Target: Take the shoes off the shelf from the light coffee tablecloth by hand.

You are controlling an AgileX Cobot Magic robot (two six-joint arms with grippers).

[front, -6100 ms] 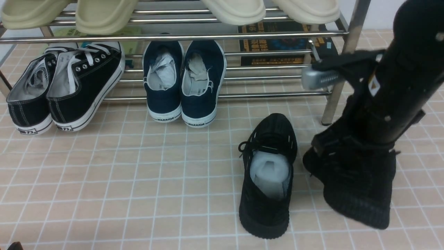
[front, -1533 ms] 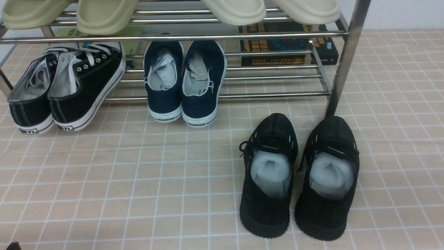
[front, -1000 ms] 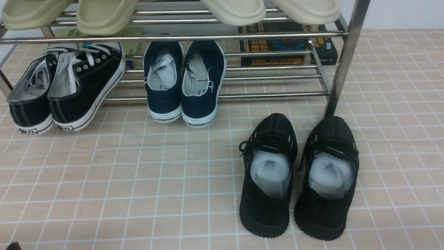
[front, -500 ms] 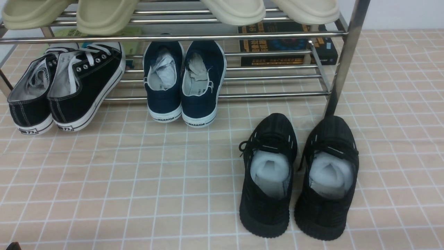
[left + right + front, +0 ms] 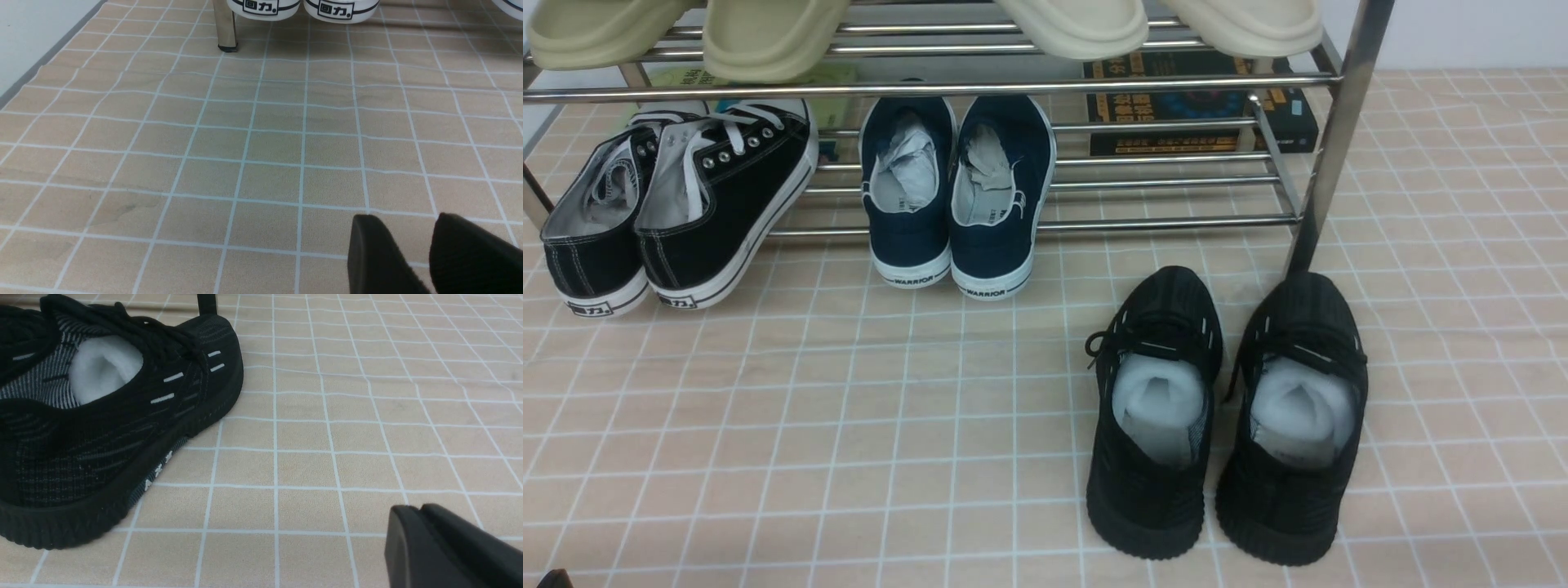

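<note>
On the light coffee tablecloth (image 5: 849,425), just in front of the shelf (image 5: 1045,86) near its right front leg, the shoes (image 5: 1225,408) sit side by side, heels toward the camera and toes toward the rack. Both are all black, and each has white paper stuffing inside, which appears to keep the knit uppers in shape. They stand flat on their soles, touching or nearly touching one another, clear of the rack's bars, so the task looks finished or close to it.

Only the dark tip of the left end effector shows in the front view, at the bottom left corner. The left end effector (image 5: 433,253) appears in its own wrist view, low over bare cloth, its two dark fingers spread with a gap of cloth visible between them and nothing held. The right end effector (image 5: 445,547) shows as one dark mass at the edge of its wrist view, beside one black shoe but apart from it; whether it is spread or pressed together cannot be told.

Counting what is on the rack: two black canvas sneakers (image 5: 670,204) with white laces lean heels-down on the lower tier's left end, two navy sneakers (image 5: 956,192) lean beside them, and four pale slippers (image 5: 915,24) rest on the upper tier. One dark book (image 5: 1192,102) lies behind the lower bars, with something green behind the canvas pair.
</note>
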